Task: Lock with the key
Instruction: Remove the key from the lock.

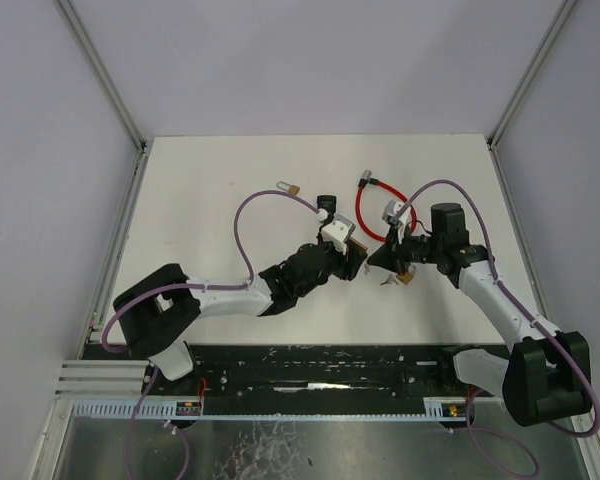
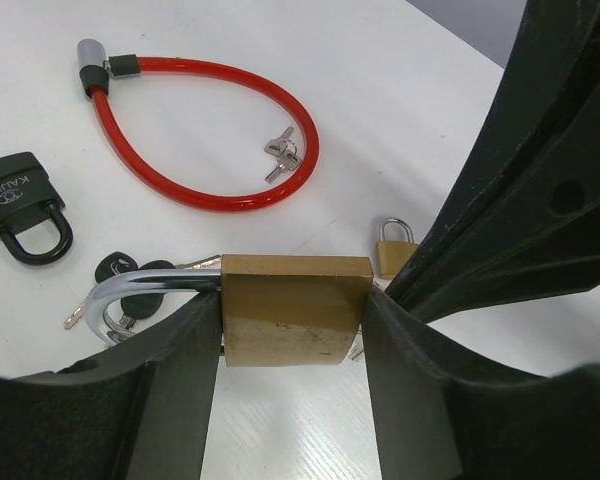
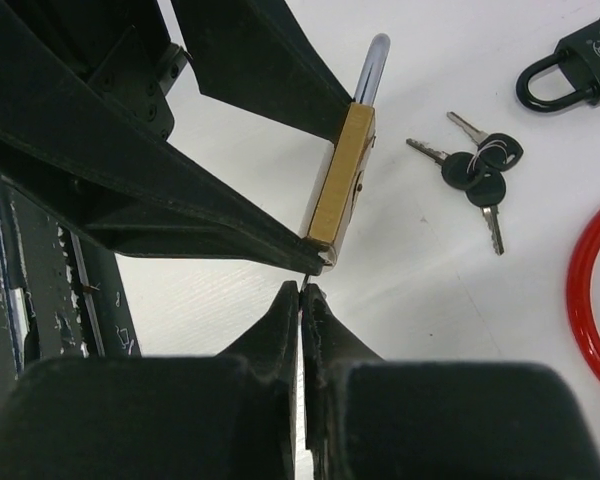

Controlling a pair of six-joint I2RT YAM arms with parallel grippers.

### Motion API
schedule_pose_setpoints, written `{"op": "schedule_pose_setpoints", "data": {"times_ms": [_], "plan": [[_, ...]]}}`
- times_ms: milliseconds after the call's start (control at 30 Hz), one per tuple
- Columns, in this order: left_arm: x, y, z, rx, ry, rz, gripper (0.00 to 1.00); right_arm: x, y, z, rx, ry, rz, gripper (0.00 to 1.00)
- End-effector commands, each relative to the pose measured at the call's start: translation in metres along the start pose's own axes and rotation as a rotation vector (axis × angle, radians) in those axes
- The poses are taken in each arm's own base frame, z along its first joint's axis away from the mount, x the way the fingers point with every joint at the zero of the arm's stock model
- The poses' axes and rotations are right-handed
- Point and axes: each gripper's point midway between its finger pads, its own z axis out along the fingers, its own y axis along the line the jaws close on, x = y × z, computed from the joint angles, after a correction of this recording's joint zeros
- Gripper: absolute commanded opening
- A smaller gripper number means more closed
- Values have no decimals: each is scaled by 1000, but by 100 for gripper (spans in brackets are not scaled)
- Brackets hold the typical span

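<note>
Brass padlock (image 2: 292, 305) clamped across its body between the 2 fingers of the left gripper (image 2: 292, 335), jaws spread only as wide as the lock. Silver shackle (image 2: 130, 292) sticking out sideways, to the left in the left wrist view, its far leg hidden behind a finger; latched or not, impossible to tell. Position in the overhead view: near the middle of the white table (image 1: 200, 165), between the 2 grippers, tip to tip.

Right gripper (image 3: 302, 292) pinched almost completely together on a key (image 3: 301, 390), visible only edge-on as a thin bright sliver between the fingers. Fingertips just beside the bottom corner of the brass padlock and the tip of the left gripper's nearer finger; key inside the keyhole or not, unclear.

Lying on the table beyond: red cable lock (image 2: 180, 66) curled into a loop, with silver keys (image 2: 280, 155) inside the loop; black padlock (image 2: 20, 200) lettered KAIJING, left of the loop; black-headed keys (image 2: 130, 270) just behind the shackle; small brass padlock (image 2: 395, 250) close to the right arm (image 2: 540, 200). Further away, toward the far left of the table in the overhead view, 1 more little padlock (image 1: 288, 187), apart from both grippers.
</note>
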Motion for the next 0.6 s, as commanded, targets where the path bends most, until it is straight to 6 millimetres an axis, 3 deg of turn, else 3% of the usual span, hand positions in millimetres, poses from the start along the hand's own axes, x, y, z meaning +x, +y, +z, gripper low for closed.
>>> {"op": "schedule_pose_setpoints", "data": {"times_ms": [0,200,567], "plan": [[-61,-11,0,20,-214,-54,0,-8,-8,-1,38,32,-105,0],[-63,16,-3,-132,-247,-89,0,-21,5,-13,23,38,-134,0],[-72,52,-18,-295,-346,-170,0,-14,21,-23,-23,78,-152,0]]}}
